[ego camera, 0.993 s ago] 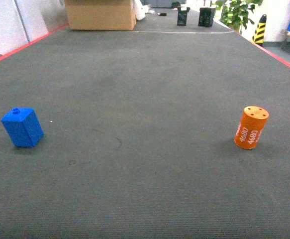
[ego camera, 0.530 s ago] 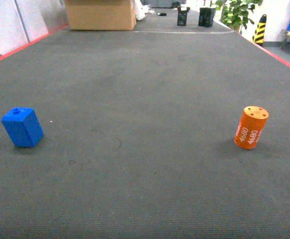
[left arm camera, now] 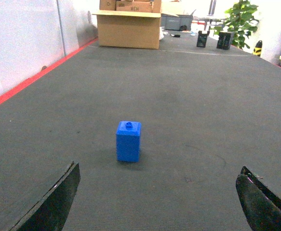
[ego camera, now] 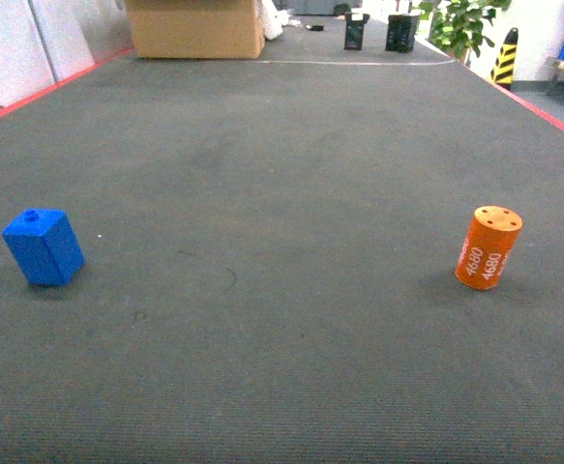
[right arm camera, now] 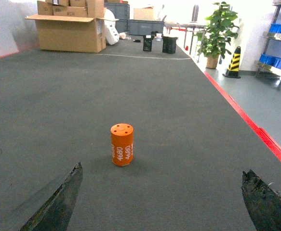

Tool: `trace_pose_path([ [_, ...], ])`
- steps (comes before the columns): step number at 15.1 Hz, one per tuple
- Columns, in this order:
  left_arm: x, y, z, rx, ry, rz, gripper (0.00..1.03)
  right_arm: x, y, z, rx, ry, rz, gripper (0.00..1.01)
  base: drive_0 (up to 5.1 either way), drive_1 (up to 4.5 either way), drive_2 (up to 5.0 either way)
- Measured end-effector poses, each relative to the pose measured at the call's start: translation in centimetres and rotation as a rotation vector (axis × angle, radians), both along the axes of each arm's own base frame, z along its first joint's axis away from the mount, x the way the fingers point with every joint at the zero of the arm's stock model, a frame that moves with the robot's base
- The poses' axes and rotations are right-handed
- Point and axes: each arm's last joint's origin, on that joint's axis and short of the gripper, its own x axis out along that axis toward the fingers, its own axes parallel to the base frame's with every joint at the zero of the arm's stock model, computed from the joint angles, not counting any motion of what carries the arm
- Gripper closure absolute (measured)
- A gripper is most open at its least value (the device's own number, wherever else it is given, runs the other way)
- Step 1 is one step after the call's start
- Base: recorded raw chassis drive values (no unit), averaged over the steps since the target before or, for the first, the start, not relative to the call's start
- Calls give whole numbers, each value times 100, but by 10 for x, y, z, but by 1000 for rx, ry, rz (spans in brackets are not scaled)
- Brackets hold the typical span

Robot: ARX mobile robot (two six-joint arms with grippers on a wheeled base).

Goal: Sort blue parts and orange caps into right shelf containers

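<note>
**Both grippers spread, parts sitting on mat**

Left gripper point(left arm camera: 157, 202) and right gripper point(right arm camera: 159, 202) are hanging wide apart, holding nothing. Blue part point(left arm camera: 128, 141) is standing upright ahead of the left, orange cap point(right arm camera: 122, 144) ahead of the right, well apart on the dark mat point(ego camera: 282, 193). Cardboard box point(ego camera: 196, 29) is sitting at the far end.

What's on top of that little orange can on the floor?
The orange cap stands upright on the dark mat. Its flat top is bare apart from a few small holes; nothing rests on it. What lies inside the holes or under its base cannot be seen.
</note>
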Motion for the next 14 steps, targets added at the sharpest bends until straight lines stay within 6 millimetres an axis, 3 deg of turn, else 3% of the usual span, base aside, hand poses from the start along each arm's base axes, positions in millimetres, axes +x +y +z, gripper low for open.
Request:
trace_pose_path([
  [14,0,0,0,0,0,0,5,0,0,0,0,0,0,3,0,0,0],
])
